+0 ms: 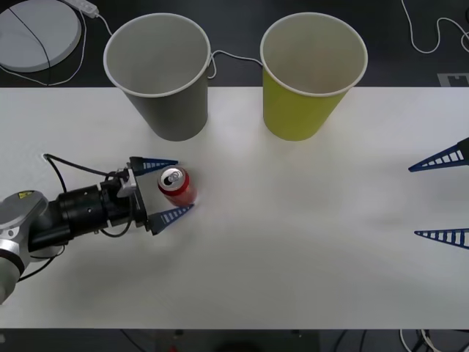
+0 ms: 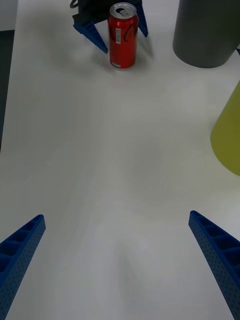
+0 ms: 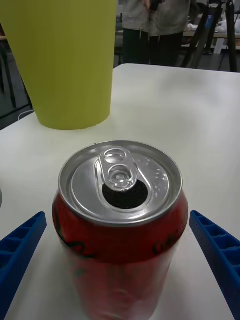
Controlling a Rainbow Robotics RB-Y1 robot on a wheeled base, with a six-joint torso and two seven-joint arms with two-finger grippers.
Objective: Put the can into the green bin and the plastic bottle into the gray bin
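Front view: overhead, down at table (image 1: 293, 242); wrist views: low, tilted down; left close on can (image 3: 120, 220), right far; all share it

White bench (image 1: 293, 249), plain and matte, spanning the front view from edge to edge. Beyond its far edge, dark floor (image 1: 234, 22). At far left on that floor, a round white disc (image 1: 37, 33) with a dark line across it. Near it, a white power strip (image 1: 86, 6) at the top edge, its white cable (image 1: 231, 56) trailing rightward along the floor. At far right, another thin white cable (image 1: 432, 37) looping. In the left wrist view, a person's dark trousers (image 3: 147, 47) and tripod legs (image 3: 210, 30) in the room behind.
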